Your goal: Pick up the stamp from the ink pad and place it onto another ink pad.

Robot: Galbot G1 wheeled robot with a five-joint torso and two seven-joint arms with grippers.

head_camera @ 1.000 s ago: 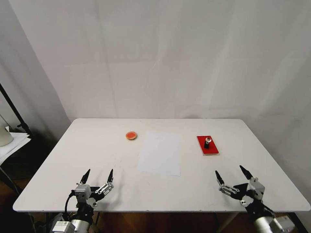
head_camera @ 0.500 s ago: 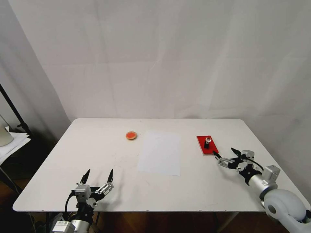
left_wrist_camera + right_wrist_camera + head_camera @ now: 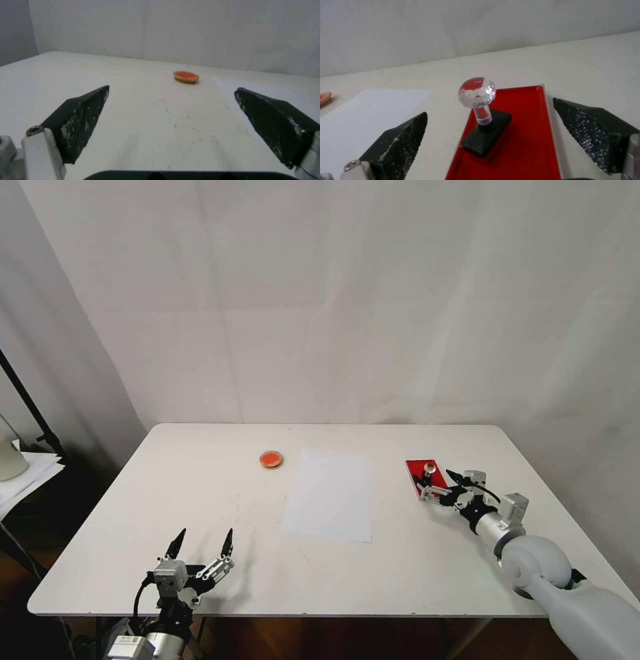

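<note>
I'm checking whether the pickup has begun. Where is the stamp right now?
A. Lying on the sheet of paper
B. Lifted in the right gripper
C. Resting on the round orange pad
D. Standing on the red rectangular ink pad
D: the stamp stands upright on the red ink pad, and the right gripper is open, its fingers on either side of the stamp without touching it.

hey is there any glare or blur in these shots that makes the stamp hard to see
Right wrist view: the stamp is clear, its faceted knob catching bright glints and a red reflection of the ink pad; the near jaws look soft. Head view: even, flat lighting with faint shadows, the stamp tiny beside the right gripper.
</note>
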